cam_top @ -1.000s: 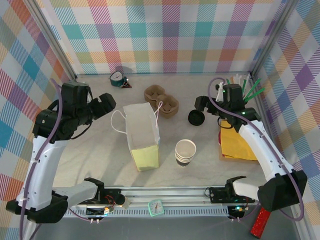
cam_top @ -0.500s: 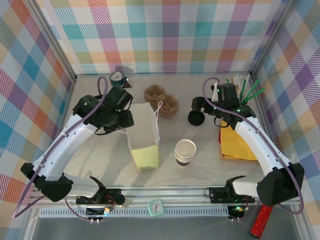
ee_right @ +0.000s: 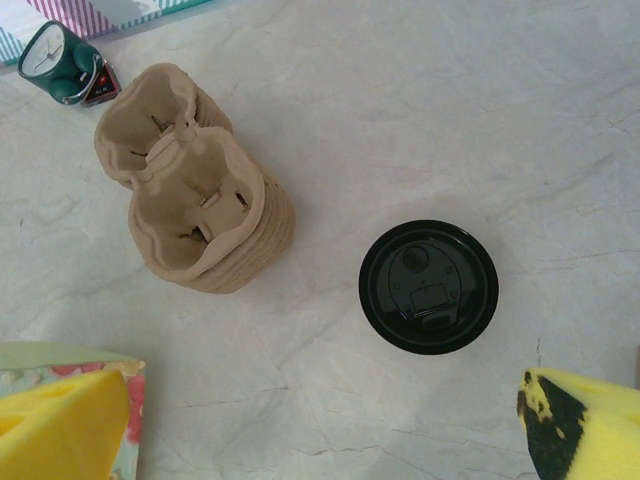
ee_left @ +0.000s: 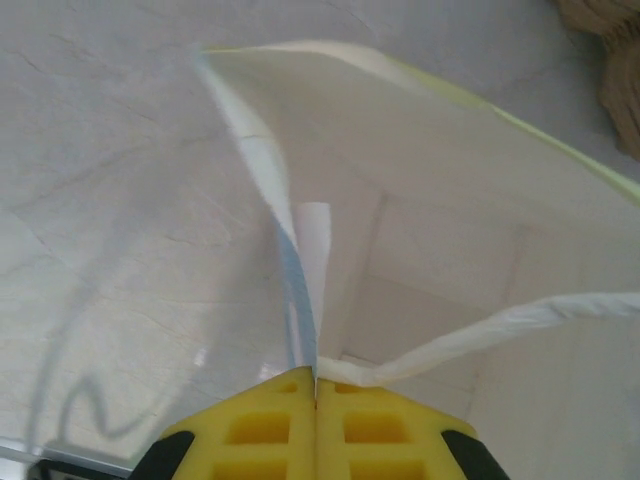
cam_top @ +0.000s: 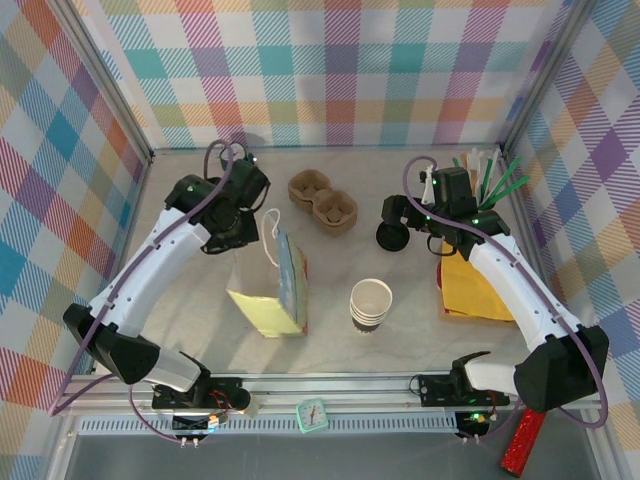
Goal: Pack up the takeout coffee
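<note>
At the bag's far rim, the left gripper [cam_top: 250, 228] is clenching down on the paper bag [cam_top: 268, 298]; in the left wrist view its yellow fingers [ee_left: 270, 425] are pressing together with the paper edge pinched between them, the white handle [ee_left: 500, 325] is trailing off toward 3 o'clock, and the pale inside of the bag is gaping open beyond. A second ago this gripper was hanging well apart from the bag at its 9 o'clock side, half a second ago it was reaching the rim of an upright bag, and now the bag is tipping and twisting, showing its yellow side toward 8 o'clock. That is likely shifting the already open bag. The coffee [cam_top: 392, 237] is standing outside the bag, at about 1 o'clock from the stack of cups [cam_top: 371, 303] and at 3 o'clock from the cardboard carrier [cam_top: 322, 200]. The right gripper [cam_top: 410, 213] is hovering over it with fingers spread wide and holding nothing; in the right wrist view the black lid [ee_right: 428, 286] is sitting between them, and that arm is looking much as it did half a second ago.
</note>
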Tool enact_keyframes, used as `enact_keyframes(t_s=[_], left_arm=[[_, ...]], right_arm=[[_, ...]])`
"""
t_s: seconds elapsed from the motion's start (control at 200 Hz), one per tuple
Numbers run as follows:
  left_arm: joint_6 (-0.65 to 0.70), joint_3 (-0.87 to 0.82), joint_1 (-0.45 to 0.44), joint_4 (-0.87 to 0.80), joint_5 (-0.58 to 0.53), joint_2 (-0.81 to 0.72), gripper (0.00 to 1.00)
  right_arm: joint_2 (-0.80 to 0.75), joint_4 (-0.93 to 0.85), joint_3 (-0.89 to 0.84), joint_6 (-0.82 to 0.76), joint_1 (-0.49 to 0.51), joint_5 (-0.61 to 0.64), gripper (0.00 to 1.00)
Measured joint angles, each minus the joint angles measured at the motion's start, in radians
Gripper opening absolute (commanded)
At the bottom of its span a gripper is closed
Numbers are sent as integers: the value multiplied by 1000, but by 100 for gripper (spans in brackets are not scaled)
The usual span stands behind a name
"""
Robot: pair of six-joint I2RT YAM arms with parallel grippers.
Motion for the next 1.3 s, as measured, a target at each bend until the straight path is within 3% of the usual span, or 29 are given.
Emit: enact_keyframes(t_s=[0.27, 0.74, 0.915, 0.985, 1.025, 1.105, 1.175, 1.24, 1.3], left_arm=[[179, 70, 229, 50, -1, 40, 0], [425, 208, 495, 208, 55, 220, 0], [453, 227, 559, 222, 79, 238, 27], [455, 237, 561, 222, 82, 237, 34], [454, 240, 561, 223, 84, 237, 44], [455, 246, 561, 220, 89, 237, 47], [457, 266, 561, 210, 103, 237, 64], [449, 286, 561, 209, 120, 233, 69], [443, 300, 560, 208, 136, 223, 82]], right_arm=[[19, 0, 19, -4, 10, -8, 99], [135, 0, 92, -4, 44, -28, 99], [150, -2, 103, -8, 51, -31, 99], [155, -4, 105, -12, 52, -32, 99], [159, -5, 106, -13, 52, -34, 99], [174, -18, 119, -19, 52, -38, 99], [191, -29, 137, -23, 53, -47, 99], [201, -34, 150, -27, 57, -56, 99], [205, -35, 155, -27, 63, -61, 99]])
